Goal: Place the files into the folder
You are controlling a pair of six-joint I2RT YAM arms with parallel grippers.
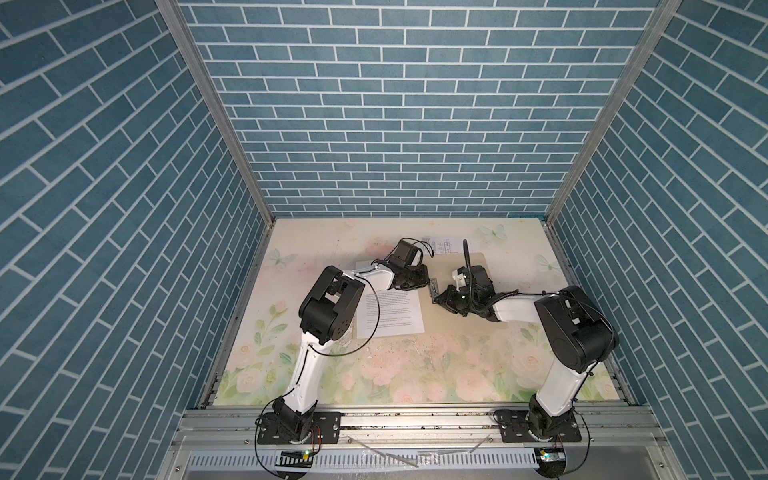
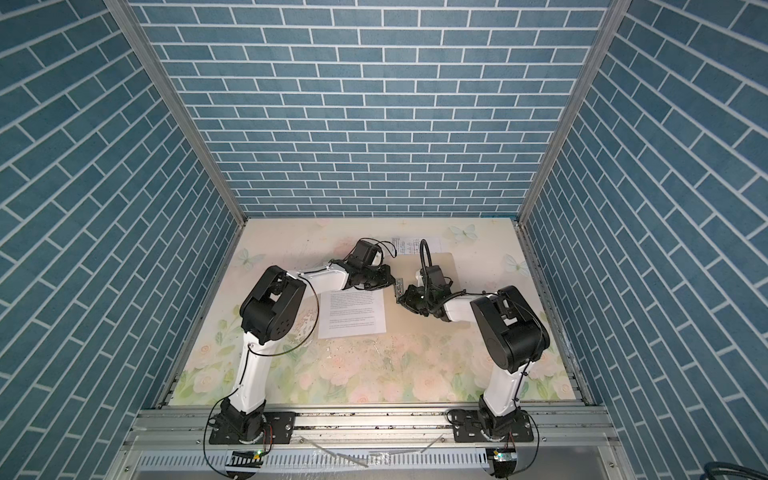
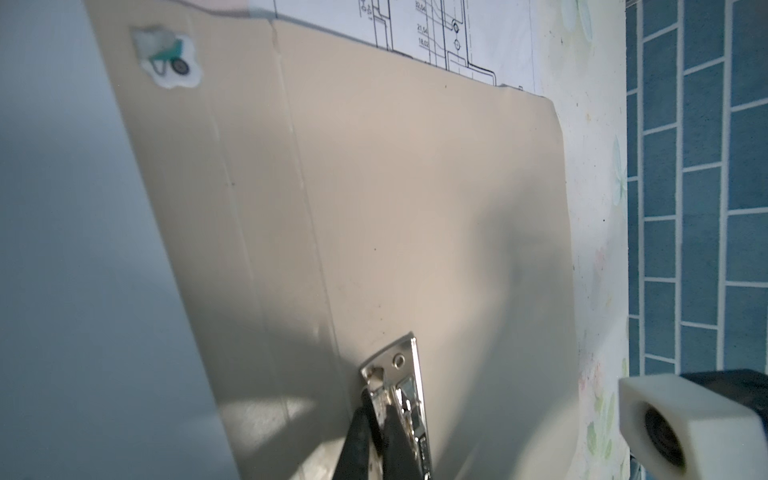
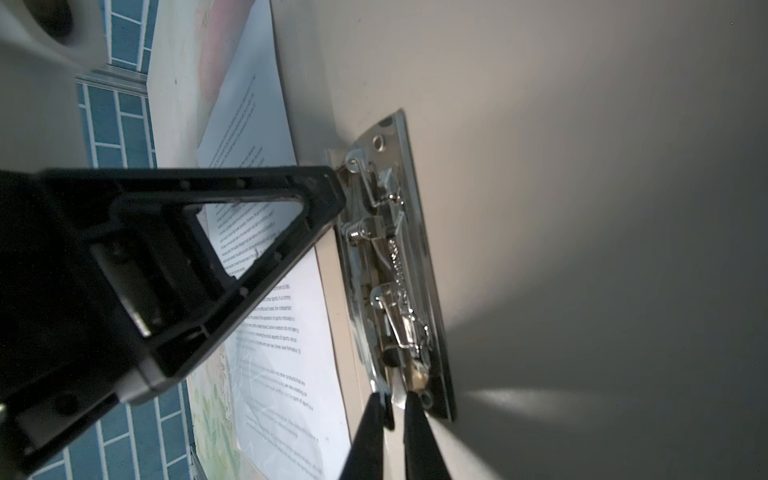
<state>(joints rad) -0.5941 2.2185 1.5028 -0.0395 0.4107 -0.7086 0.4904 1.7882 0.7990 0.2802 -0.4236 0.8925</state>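
- The folder is laid flat on the floral tabletop, toward the far right side in both top views, and much of it is hidden there by the right arm
- A metal clip is seen fixed to the folder's upward face, close to the creased spine; a small wheelbarrow sticker is stuck beyond the creases
- Neither of the files is held under the clip: both are found outside the folder
- The text sheet is spread flat on the tabletop just beside the folder's left edge, partly covered by the left arm
- The drawing sheet is tucked partly beneath the folder's far edge, with its printed lines showing past that edge
- The left gripper is brought to one end of the clip with its fingers drawn narrow; its tip is seen touching the clip's end in the right wrist view, but a firm grip there cannot be told
- The right gripper is placed at the clip's opposite end, fingers pinched close with the tip of the clip's lever caught between them
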